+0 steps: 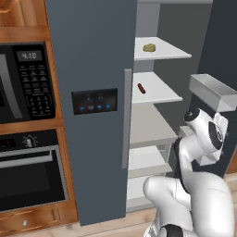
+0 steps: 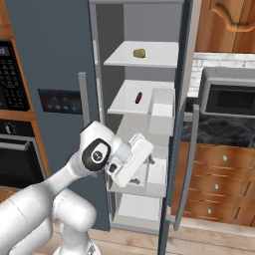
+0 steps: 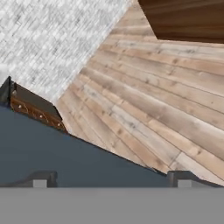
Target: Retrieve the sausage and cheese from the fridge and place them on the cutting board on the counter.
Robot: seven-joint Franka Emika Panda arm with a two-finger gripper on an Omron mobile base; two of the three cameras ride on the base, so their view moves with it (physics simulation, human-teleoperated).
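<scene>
1. Upper right of the left base view: the fridge [image 1: 92, 69] is seen with its right door swung open; the cheese [image 1: 149, 47] lies on the top white shelf and the sausage [image 1: 141, 88] on the shelf below it.
2. The pincer [image 3: 111, 177] is spread wide and nothing is held; in the hand view its tips are aimed past a dark blue-grey panel at plank floor, away from the shelves.
3. A collision is judged likely if the folded arm is swung upward carelessly, since the open door's bin [image 1: 213, 91] sits just beside the wrist.
4. The slender sausage could be rolled off by a misaligned grasp.
5. The counter [image 2: 226, 130] is shown in the right base view, behind the open door.
</scene>
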